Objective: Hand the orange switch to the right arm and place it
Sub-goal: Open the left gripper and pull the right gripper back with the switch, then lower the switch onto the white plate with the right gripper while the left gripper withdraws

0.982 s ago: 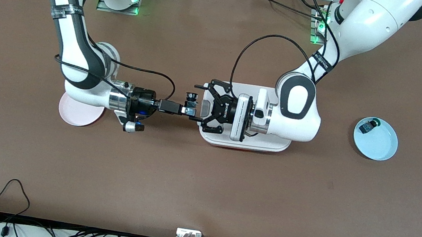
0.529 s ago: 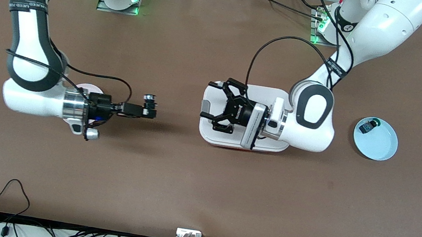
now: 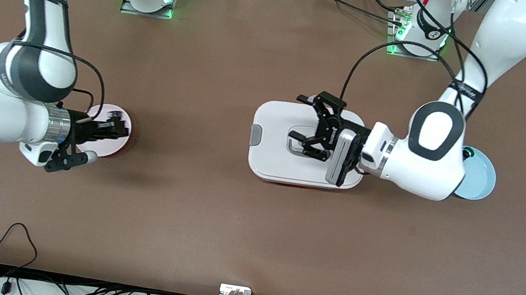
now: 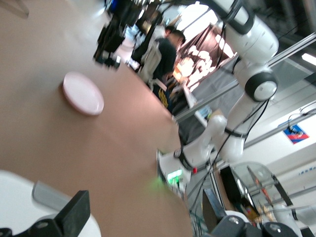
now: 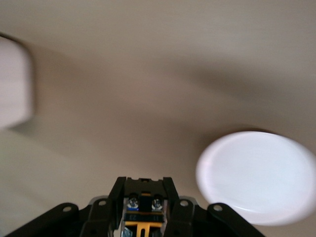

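Hovering over pink plate, right gripper pinching orange switch

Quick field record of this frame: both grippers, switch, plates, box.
right gripper: over the pink plate, shut on the orange switch
left gripper: open, empty, over the white box
pink plate: toward the right arm's end of the table, nothing lying on it
blue plate: toward the left arm's end, partly hidden by the left arm
stage: handover done, switch not yet placed

Brown table: two plates, white case.
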`<control>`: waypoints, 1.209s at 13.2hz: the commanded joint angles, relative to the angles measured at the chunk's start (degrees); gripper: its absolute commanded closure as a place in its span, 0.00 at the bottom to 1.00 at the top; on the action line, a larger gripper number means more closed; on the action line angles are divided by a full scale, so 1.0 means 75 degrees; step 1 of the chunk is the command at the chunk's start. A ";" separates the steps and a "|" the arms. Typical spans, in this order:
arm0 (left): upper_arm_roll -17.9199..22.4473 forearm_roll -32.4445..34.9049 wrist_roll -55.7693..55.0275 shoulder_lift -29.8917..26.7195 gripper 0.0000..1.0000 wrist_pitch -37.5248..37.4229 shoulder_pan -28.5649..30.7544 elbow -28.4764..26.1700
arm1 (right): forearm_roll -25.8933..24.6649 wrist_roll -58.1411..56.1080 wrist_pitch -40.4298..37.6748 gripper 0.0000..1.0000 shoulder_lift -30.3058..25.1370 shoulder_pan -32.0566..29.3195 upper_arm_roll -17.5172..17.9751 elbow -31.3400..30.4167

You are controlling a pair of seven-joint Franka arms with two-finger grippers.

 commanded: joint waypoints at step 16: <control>-0.0064 0.7698 -0.6606 -0.1139 0.00 -0.3445 0.0241 0.1837 | -0.1382 -0.1182 0.6953 0.94 -0.0483 -0.1680 0.0919 -0.5414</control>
